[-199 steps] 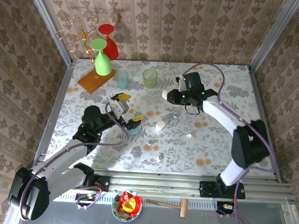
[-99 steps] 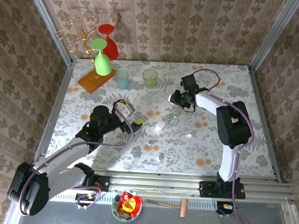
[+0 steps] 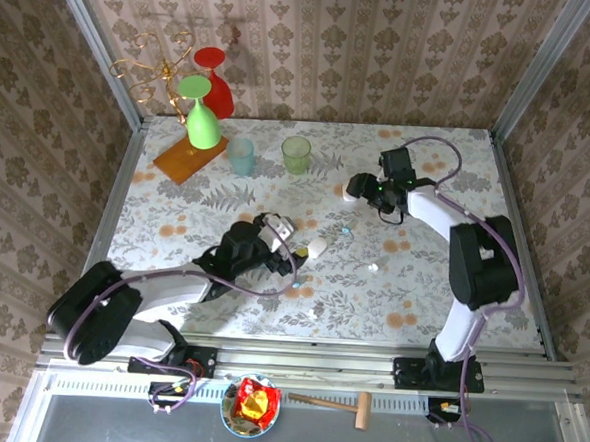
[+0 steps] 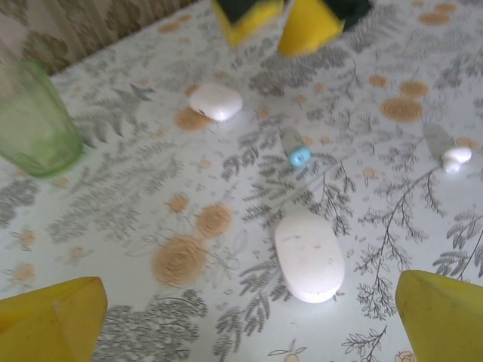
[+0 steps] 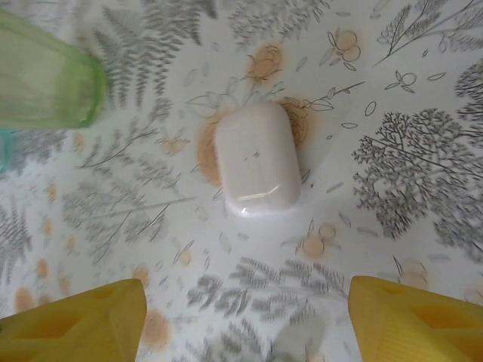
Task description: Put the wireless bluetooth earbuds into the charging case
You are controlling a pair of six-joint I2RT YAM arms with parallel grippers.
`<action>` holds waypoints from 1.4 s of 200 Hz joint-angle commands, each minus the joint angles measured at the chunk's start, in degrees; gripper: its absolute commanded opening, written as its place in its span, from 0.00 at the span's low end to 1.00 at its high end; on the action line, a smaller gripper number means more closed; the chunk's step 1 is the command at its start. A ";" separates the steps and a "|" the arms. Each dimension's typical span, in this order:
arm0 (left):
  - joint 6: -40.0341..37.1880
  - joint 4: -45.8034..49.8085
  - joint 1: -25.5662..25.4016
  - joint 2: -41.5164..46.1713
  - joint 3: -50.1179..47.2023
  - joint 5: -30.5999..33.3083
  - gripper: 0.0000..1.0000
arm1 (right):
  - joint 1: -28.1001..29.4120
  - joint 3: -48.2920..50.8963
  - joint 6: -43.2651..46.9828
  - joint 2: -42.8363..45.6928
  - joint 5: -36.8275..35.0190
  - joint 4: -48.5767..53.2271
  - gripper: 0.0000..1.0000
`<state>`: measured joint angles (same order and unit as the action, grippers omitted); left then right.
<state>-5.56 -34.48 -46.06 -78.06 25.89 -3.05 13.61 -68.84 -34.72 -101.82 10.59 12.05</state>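
Left claw (image 4: 249,300) spread wide, holding nothing — a white case (image 4: 309,256) lies on the worktop (image 4: 121,196) just ahead of it. Past the case sit a blue bud (image 4: 299,156) and, further right, a white bud (image 4: 455,157), both loose on the worktop, apart from either case. Right claw (image 5: 247,290) also spread — hanging over a second case (image 5: 257,158) without touching it, a green cup (image 5: 45,83) nearby.
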 commanded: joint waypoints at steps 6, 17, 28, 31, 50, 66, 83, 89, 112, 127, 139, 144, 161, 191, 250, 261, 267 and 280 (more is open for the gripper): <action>1.54 -8.26 -3.84 -7.85 3.04 6.74 0.95 | -0.01 5.90 3.86 10.07 -1.27 -1.37 0.74; 1.66 -10.78 -4.77 -11.53 3.74 6.98 0.93 | -0.01 8.76 4.58 13.41 -1.09 -1.59 0.74; 2.19 -13.47 -5.40 -15.13 4.28 7.00 0.90 | -0.02 11.16 5.41 16.37 -1.31 -1.07 0.74; 2.36 -14.23 -5.50 -16.00 4.45 7.15 0.90 | -0.03 11.64 5.59 17.10 -1.42 -0.87 0.74; 2.88 -16.31 -6.22 -20.86 6.02 7.62 0.85 | -0.03 14.87 6.50 21.47 -3.03 1.04 0.74; 3.03 -18.56 -6.49 -24.18 6.63 7.99 0.81 | -0.01 16.93 6.76 24.87 -4.44 2.22 0.74; 3.50 -21.07 -6.32 -26.69 6.71 8.14 0.74 | -0.13 18.61 6.69 27.02 -5.38 2.76 0.74; 3.51 -21.40 -6.24 -27.20 6.79 8.04 0.73 | -0.13 18.91 6.77 27.57 -5.53 3.03 0.74; 3.38 -21.46 -6.06 -28.53 7.51 7.53 0.68 | -0.15 19.36 6.92 28.70 -6.19 3.79 0.74; 3.19 -21.51 -5.78 -29.11 7.98 7.03 0.64 | -0.09 19.42 6.94 28.79 -6.28 4.01 0.73; 3.13 -21.57 -5.47 -29.50 8.17 6.44 0.62 | -0.12 19.34 6.93 28.80 -6.28 4.28 0.74; 3.18 -21.68 -5.44 -29.67 8.21 6.24 0.61 | -0.15 19.29 6.92 28.83 -6.28 4.33 0.73; 3.28 -22.12 -5.00 -30.04 8.12 5.30 0.58 | -0.10 19.27 6.94 29.01 -6.39 4.56 0.73; 3.65 -22.39 -4.26 -30.26 8.04 3.69 0.50 | -0.25 19.17 7.38 29.64 -7.10 5.58 0.73; 3.04 -22.56 -3.95 -27.73 7.27 -0.06 0.46 | -0.43 18.70 8.75 31.51 -3.80 6.83 0.73; 2.23 -22.67 -3.99 -26.27 6.86 -1.27 0.46 | -0.45 18.50 9.52 31.68 -0.66 7.06 0.73; 1.78 -22.64 -3.96 -25.42 6.58 -2.15 0.46 | -0.49 18.27 9.79 31.76 1.43 7.41 0.73; 0.96 -22.43 -3.80 -23.20 6.15 -3.44 0.46 | -0.48 17.67 10.32 31.86 6.06 8.87 0.73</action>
<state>-2.85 -55.05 -50.19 -106.08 32.77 -2.24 13.39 -50.24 -26.68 -71.33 8.29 17.28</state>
